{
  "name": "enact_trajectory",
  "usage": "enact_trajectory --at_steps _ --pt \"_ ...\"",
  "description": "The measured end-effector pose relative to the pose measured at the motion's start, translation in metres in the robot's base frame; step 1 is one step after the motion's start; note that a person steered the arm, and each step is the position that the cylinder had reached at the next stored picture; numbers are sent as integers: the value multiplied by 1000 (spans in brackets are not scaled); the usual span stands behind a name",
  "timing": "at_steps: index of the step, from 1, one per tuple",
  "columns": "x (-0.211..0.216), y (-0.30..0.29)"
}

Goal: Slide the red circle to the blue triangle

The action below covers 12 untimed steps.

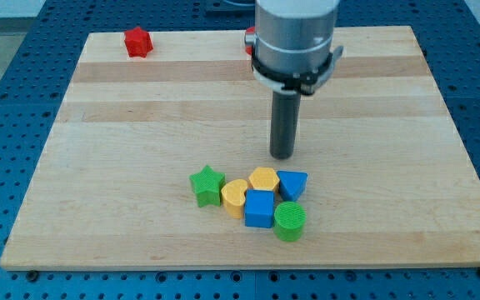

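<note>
Camera view: one overhead-angled view of a wooden board (140, 108) lying on a blue perforated table (7, 50).
Arm: a grey cylindrical body (295, 33) comes in from the view's top, ending in a straight dark rod.
My tip (282, 156): on bare board, just above the cluster of blocks, nearest the yellow hexagon and the blue triangle; apart from both.
Jaws: there are none to report, the arm carries only the rod.
Red circle (249, 41): at the board's top edge, mostly hidden behind the arm body; only a red sliver shows, so its shape cannot be told from this view. Well apart from the blue triangle.
Blue triangle (292, 183): view's right end of the cluster, touching the yellow hexagon (263, 178).
Blue cube (259, 208): below the hexagon, just beside the green cylinder (289, 222).
Yellow heart (234, 197): between the blue cube and the green star (207, 184).
Red star (138, 42): alone near the board's top left corner.
</note>
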State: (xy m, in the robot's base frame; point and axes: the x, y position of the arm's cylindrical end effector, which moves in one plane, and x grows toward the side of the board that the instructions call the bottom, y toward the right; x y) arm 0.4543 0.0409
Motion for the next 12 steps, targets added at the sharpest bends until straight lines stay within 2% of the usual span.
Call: enact_trajectory --at_steps 2,4,5,6,8,10,12 --pt "-111 2" --pt "-201 24" --pt "-241 38" --pt "-262 37" --pt "-262 -14" --pt "-257 -25" --pt "-221 -30"
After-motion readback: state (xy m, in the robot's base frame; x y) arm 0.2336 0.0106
